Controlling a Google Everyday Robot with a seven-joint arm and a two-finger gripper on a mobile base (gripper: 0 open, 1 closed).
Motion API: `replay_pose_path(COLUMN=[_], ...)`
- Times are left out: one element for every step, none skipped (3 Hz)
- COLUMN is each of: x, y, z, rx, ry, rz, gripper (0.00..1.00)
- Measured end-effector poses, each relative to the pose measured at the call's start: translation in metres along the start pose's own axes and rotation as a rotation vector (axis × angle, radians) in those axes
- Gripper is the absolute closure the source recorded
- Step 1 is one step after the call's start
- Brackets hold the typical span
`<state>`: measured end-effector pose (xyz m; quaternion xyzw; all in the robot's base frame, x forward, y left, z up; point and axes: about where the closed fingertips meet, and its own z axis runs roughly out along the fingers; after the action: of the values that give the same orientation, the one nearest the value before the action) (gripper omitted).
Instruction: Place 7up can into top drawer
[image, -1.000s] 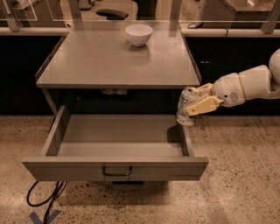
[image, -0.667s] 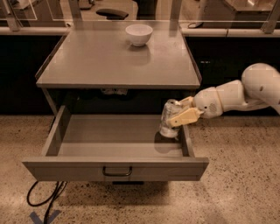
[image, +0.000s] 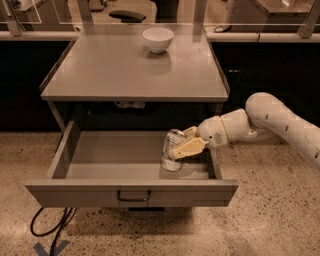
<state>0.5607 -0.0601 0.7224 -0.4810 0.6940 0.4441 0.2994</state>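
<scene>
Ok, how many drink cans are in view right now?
1. The small silvery-white 7up can, gripped by the gripper inside the open grey top drawer, toward its right end. The drawer's shadowed back could hide more.

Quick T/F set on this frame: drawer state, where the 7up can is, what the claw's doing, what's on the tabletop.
1. The top drawer is pulled open. True.
2. The claw reaches into the drawer from the picture's right. True.
3. The claw is open and holds nothing. False: it is shut on the 7up can.
4. The 7up can stands on the tabletop. False: it is inside the open drawer, in its right part, slightly tilted in the claw.
5. A white bowl sits near the back edge of the tabletop. True.
</scene>
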Motion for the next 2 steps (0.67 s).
replay_pose_path(x=[-0.004,-0.01], y=[-0.005,0.008], z=[0.001,0.009], rx=[0.074,0.169], ry=[-0.014,-0.096], rz=[-0.01,-0.013], gripper=[1.0,1.0])
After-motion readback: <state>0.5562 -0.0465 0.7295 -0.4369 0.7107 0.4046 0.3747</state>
